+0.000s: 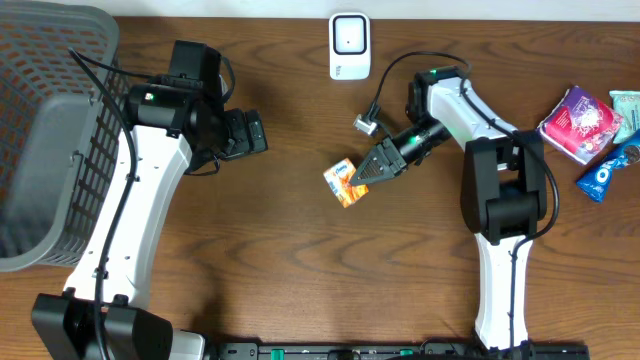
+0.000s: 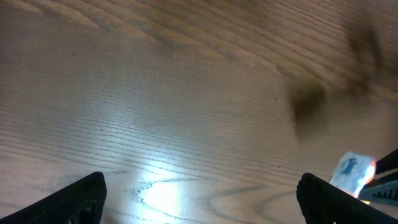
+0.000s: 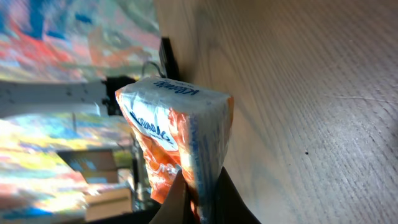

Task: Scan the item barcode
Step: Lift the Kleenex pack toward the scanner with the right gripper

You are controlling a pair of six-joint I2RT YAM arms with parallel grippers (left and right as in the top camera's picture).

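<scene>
- While the right hand (image 1: 362,176) is shut tight on one end of the orange tissue packet (image 1: 344,183), the packet lies out from the hand near the middle of the surface (image 1: 300,270), a little toward the far edge.
- In the right wrist view the two dark fingertips (image 3: 180,202) pinch the packet's lower end. Its white face with blue lettering is turned to the camera and the wood is just beside it. I cannot tell whether the packet touches the wood.
- The white scanner (image 1: 349,45) is at the far edge of the surface, near that edge's middle. Its rounded window faces the overhead camera, and it is well apart from the packet.
- The left hand (image 1: 250,133) is spread wide with nothing in it. It is left of the packet and points down at the bare wood.
- In the left wrist view there is only bare wood between its fingers, and the packet shows at the right side of that view.
- A grey basket (image 1: 40,150) takes up the left edge of the surface, reaching to the far left corner.
- Near the right edge, toward the far right corner, lie a pink and purple packet (image 1: 580,122), a blue packet (image 1: 608,170) and a pale teal packet (image 1: 627,108). They are close together, and the teal one is partly cut off by the frame.
</scene>
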